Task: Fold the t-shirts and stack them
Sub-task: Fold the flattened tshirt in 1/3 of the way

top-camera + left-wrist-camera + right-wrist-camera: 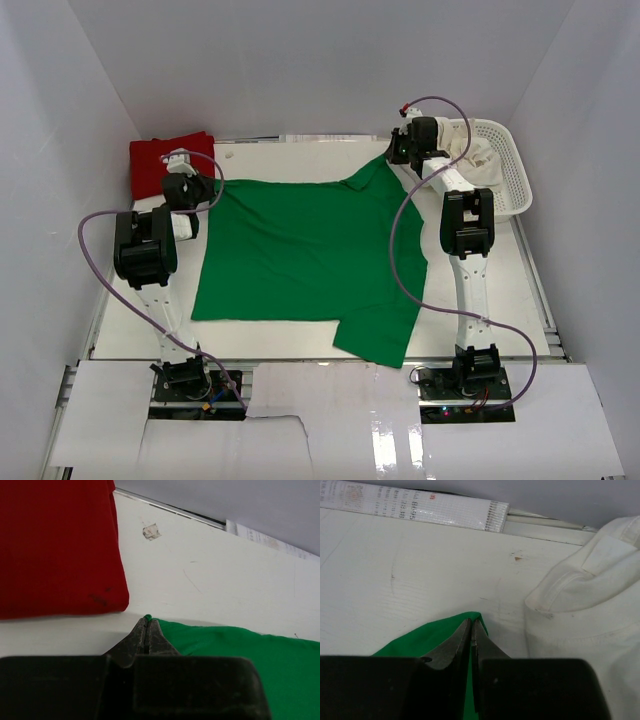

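Both pincers are pressed together on the green t-shirt [300, 250]: the left pincer [146, 622] pinches one far corner, with the folded red t-shirt [55, 545] just beyond its tips, and the right pincer [471, 625] pinches the other, near a cream-white t-shirt [585, 620]. To fold cleanly, I'd say, both should lift together and level, keeping the cloth taut between them and clear of those neighbours. The shirt, bright green and smooth, lies flat on the surface [200, 580], spreading from the pincers back toward the arm bases.

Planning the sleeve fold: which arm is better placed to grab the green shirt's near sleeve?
Right, likely: the sleeve lies by its base, far from the left gripper. The right gripper, shut on a corner, must release first.
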`<act>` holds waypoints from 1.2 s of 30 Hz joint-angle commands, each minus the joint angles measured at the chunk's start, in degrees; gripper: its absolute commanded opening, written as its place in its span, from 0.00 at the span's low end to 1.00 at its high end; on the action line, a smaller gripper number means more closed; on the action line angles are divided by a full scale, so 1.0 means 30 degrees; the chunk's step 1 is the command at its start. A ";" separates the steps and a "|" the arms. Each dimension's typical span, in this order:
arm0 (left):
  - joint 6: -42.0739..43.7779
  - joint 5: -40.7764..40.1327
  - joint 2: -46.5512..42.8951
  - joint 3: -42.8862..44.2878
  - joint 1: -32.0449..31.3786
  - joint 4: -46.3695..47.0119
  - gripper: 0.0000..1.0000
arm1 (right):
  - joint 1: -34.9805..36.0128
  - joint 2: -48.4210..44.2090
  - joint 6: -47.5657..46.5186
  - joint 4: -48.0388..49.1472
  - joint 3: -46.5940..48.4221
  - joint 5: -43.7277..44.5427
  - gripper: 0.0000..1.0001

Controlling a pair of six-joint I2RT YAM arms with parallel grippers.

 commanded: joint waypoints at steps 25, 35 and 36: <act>0.0409 0.2370 0.0800 0.2434 0.0135 -0.1070 0.00 | 0.0297 -0.5391 -0.0928 0.1853 -0.4134 -0.0589 0.08; 0.0556 0.2460 0.0419 0.2083 0.0106 -0.1070 0.00 | 0.0766 -0.6796 -0.0870 0.2614 -0.6595 -0.0766 0.08; 0.0556 0.2459 0.0303 0.1996 0.0106 -0.1099 0.00 | 0.0766 -0.7029 -0.0870 0.2673 -0.6857 -0.0736 0.08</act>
